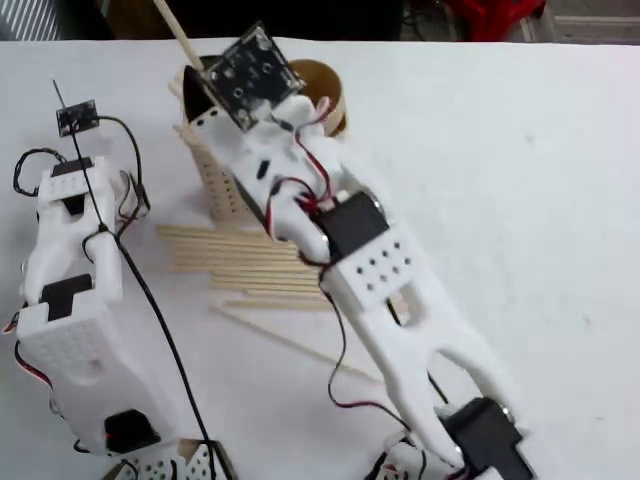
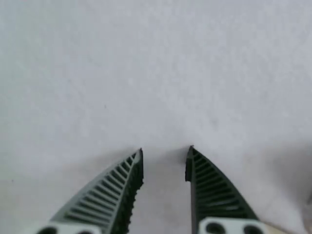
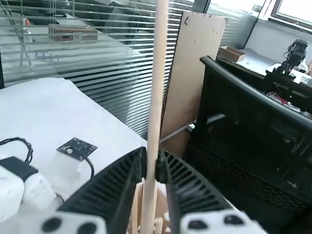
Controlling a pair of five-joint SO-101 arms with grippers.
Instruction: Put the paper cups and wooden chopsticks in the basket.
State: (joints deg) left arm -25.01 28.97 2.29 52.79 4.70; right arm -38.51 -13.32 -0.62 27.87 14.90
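My right gripper (image 3: pixel 156 161) is shut on a single wooden chopstick (image 3: pixel 158 83) that stands upright between its fingers. From above, that chopstick (image 1: pixel 178 35) sticks out beyond the right arm's wrist, which hangs over the beige perforated basket (image 1: pixel 222 185). More chopstick ends show below the fingers inside the basket. A brown paper cup (image 1: pixel 328 88) sits by the basket, partly hidden by the arm. A pile of chopsticks (image 1: pixel 235 265) lies flat on the table in front of the basket. My left gripper (image 2: pixel 165 153) is open over bare white table.
The left arm (image 1: pixel 65 270) is folded at the table's left side with a black cable (image 1: pixel 150 300) trailing across. One stray chopstick (image 1: pixel 290 340) lies slanted nearer the front. Bare table (image 1: pixel 520 180) spreads to the right.
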